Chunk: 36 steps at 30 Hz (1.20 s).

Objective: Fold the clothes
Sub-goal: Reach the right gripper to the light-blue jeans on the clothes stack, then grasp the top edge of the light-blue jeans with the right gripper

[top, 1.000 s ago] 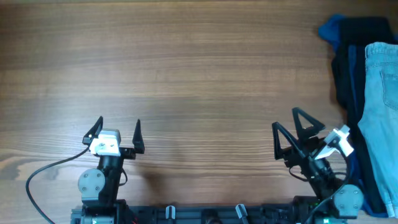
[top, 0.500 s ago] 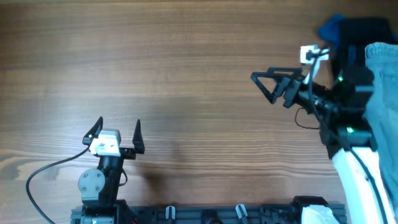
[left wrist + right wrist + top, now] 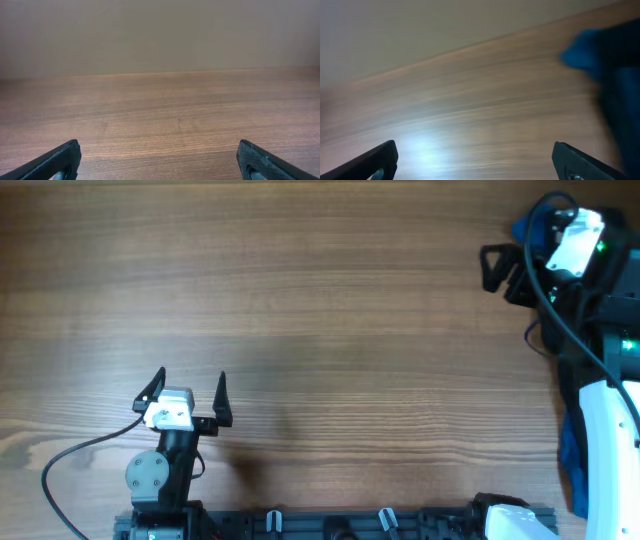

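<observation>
1. At the far right edge of the worktop [image 3: 300,300] the clothes [image 3: 523,227] lie in a heap. A royal blue corner pokes out, and the arm hides most of the rest.
2. The right pincer [image 3: 490,268] hangs just beside that blue corner, jaws wide apart, facing the open wood rather than the cloth.
3. The left pincer [image 3: 190,385] sits near the front edge, jaws apart too, well away from the heap.
4. This looks to me like the fetching step. I'd turn the right pincer toward the heap, nip one edge of the top garment only, and draw it to the middle where both arms reach.
5. The right wrist view is smeared, so I can't tell which layer lies uppermost.
</observation>
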Each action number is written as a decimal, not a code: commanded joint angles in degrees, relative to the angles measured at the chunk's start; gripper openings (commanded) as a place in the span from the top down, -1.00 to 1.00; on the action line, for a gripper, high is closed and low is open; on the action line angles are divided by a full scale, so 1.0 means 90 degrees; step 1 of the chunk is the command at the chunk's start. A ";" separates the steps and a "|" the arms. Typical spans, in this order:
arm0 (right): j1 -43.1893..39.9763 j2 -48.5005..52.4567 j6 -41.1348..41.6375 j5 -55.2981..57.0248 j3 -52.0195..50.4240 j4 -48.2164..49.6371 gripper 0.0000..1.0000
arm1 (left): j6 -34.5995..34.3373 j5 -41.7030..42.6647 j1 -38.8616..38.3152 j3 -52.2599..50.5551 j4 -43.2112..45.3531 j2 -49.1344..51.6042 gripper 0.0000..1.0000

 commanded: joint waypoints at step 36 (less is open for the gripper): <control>-0.1948 0.5275 -0.2718 0.4175 0.0988 0.2914 -0.90 | -0.0039 -0.0058 -0.0036 -0.0036 -0.0027 -0.0034 -0.99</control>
